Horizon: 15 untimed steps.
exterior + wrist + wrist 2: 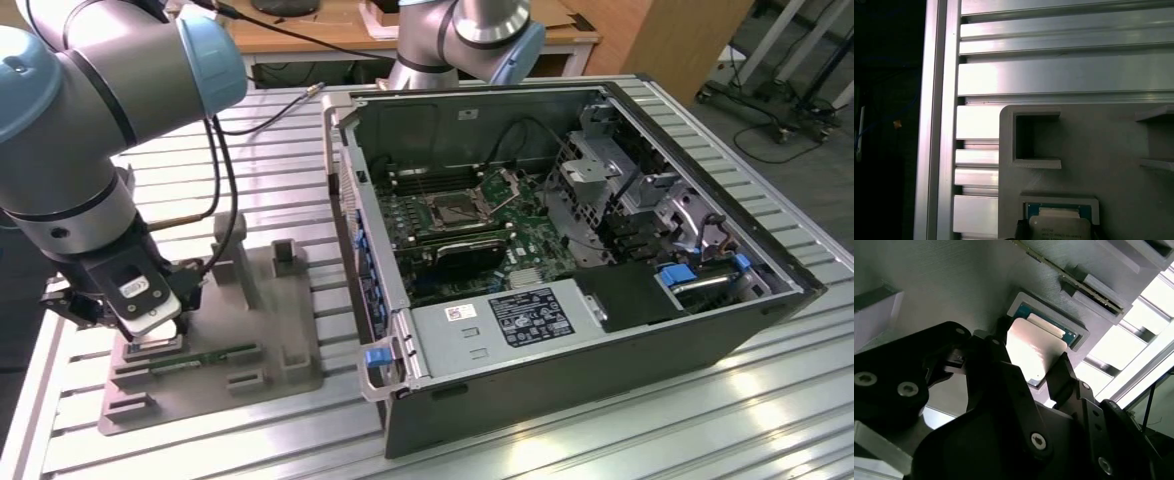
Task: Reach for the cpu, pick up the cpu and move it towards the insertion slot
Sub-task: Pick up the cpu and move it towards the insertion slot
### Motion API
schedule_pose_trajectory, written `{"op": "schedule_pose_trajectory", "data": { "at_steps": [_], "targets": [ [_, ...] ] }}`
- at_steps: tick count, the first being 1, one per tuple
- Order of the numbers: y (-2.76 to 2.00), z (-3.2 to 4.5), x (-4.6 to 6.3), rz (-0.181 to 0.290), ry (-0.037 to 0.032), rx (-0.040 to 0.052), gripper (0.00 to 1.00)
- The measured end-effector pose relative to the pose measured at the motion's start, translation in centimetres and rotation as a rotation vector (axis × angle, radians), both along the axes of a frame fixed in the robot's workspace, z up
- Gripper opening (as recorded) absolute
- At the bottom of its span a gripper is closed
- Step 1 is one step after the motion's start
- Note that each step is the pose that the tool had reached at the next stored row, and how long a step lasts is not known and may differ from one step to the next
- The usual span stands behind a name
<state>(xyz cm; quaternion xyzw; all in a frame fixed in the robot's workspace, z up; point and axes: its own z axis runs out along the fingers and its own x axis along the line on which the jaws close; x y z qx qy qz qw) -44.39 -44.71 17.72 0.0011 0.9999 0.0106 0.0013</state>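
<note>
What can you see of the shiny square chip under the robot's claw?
The chip is a small flat square with a bright silvery metal top and a green edge showing along one side. It sits in a pale-rimmed square pocket of the grey plastic holder. The gripper is right down over it; whether it squeezes the chip cannot be told.

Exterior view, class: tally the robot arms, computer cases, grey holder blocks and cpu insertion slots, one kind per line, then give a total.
Robot arms: 2
Computer case: 1
Grey holder block: 1
Insertion slot: 1
Total: 5
</note>
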Motion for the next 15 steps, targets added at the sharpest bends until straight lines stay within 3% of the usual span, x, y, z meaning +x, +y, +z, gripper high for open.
{"op": "schedule_pose_trajectory", "data": {
  "at_steps": [6,15],
  "targets": [
    [0.01,0.05,0.02,0.0,-0.0002,0.0001,0.55],
    [0.0,0.99,0.01,0.0,0.0,0.0,0.55]
  ]
}}
